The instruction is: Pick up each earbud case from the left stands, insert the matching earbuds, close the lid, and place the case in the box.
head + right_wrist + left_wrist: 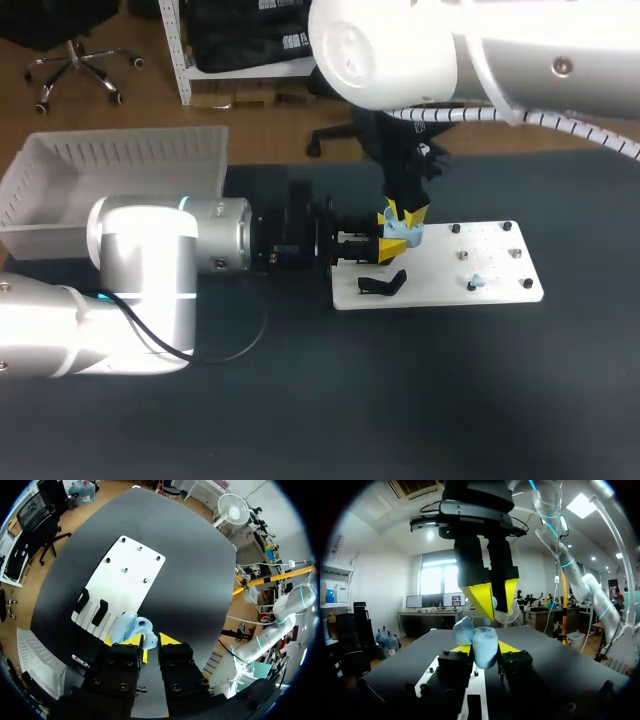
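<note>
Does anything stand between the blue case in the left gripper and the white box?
No object on the table does: between the case and the box only the left arm itself stretches. The right gripper hangs directly above the case.

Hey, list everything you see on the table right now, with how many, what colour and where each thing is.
earbud case: one, light blue, lid open, over the board's left end
loose earbud: one, light blue, on the board's right part
held earbud: one, light blue, just above the case
board: one, white, with small pegs, right of the table's middle
stands: two, black, at the board's left end
box: one, white, far left corner
table: one, dark
left gripper: yellow tips, shut on the case
right gripper: yellow tips, pinching the held earbud
</note>
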Robot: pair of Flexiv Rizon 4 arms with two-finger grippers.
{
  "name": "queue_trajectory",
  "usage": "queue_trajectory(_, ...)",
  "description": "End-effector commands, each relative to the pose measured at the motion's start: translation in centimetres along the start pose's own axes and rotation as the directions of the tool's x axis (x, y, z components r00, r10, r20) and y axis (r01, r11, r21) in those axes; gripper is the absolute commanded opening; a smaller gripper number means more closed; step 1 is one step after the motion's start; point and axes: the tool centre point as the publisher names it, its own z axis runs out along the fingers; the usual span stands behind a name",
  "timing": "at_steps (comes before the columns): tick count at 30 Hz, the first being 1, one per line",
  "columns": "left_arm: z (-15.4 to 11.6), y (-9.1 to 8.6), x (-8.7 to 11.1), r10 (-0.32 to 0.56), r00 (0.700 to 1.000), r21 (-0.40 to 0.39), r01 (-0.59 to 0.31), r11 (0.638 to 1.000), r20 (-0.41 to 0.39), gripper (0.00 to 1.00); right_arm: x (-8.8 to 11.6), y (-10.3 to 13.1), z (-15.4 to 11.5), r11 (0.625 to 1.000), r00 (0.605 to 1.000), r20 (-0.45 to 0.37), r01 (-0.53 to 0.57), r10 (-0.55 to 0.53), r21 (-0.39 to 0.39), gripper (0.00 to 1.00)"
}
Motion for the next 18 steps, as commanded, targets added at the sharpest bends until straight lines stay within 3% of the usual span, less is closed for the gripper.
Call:
queue_trajectory(1,0.02,-0.16,0.04,0.003,1.0,-0.007,-0.003,1.0,0.002,0.0,-0.05,0.14,0.19,1.0,1.0,-0.003,-0.002,0.002,0.0,0.0)
queue_trajectory(18,0.02,-0.16,0.04,0.003,1.0,-0.007,-0.003,1.0,0.002,0.0,-0.16,0.26,0.57,1.0,1.0,-0.009,-0.012,0.012,0.0,0.0)
